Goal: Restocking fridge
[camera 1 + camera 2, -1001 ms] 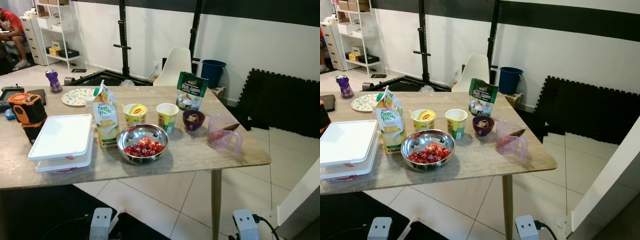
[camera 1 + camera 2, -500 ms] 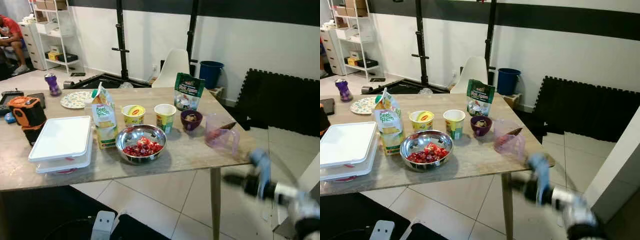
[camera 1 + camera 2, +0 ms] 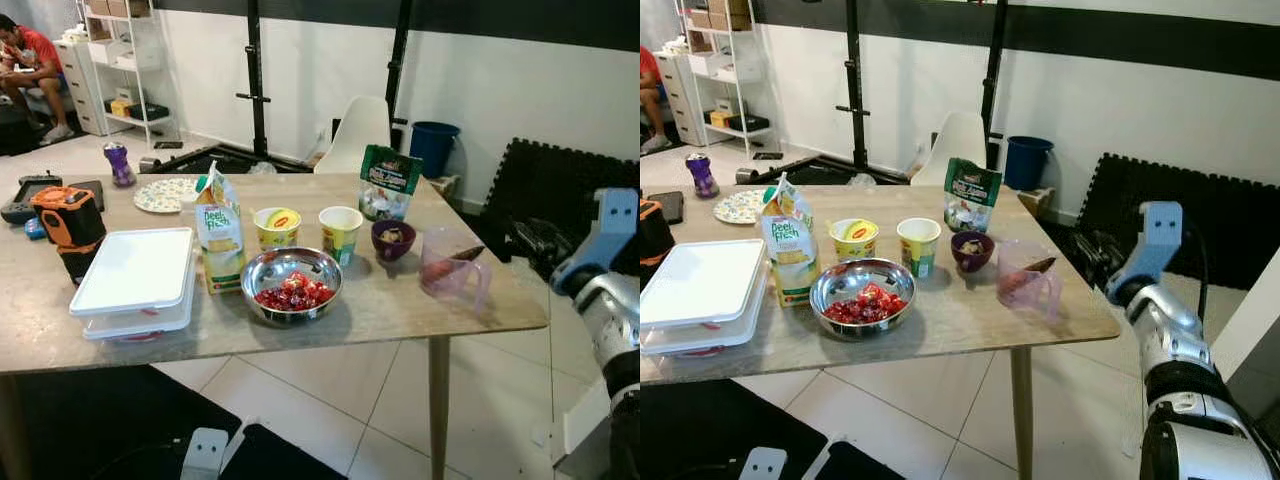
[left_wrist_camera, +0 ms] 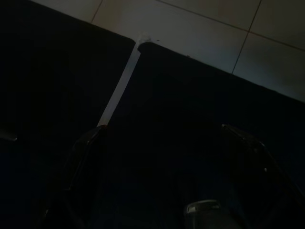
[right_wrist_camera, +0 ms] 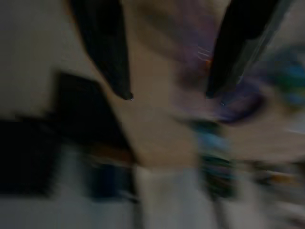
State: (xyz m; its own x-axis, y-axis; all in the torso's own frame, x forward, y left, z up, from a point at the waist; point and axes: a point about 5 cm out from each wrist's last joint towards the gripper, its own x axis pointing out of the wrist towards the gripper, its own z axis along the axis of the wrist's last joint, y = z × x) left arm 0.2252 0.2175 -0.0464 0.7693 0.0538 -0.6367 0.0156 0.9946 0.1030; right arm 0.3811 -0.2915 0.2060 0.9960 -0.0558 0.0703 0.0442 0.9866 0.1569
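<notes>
On the wooden table (image 3: 400,310) stand a juice carton (image 3: 220,240), a yellow tub (image 3: 277,226), a paper cup (image 3: 341,232), a purple bowl (image 3: 392,238), a green bag (image 3: 388,182) and a steel bowl of red pieces (image 3: 292,285). A pink pitcher (image 3: 450,265) stands near the table's right edge. My right gripper (image 3: 1095,255) is raised just right of that edge, open and holding nothing. In the blurred right wrist view, its fingers (image 5: 107,52) point toward the pitcher and bowl. My left gripper (image 4: 162,133) hangs idle and open over a dark mat.
A white lidded container (image 3: 137,280), an orange device (image 3: 65,218), a plate (image 3: 165,194) and a purple bottle (image 3: 119,163) take up the table's left half. A white chair (image 3: 358,130), blue bin (image 3: 434,145) and black mats (image 3: 560,185) lie beyond. A person (image 3: 30,60) sits far back left.
My right arm has swung up from low beside the table to table height at its right edge. The camera has shifted slightly. Nothing on the table has moved.
</notes>
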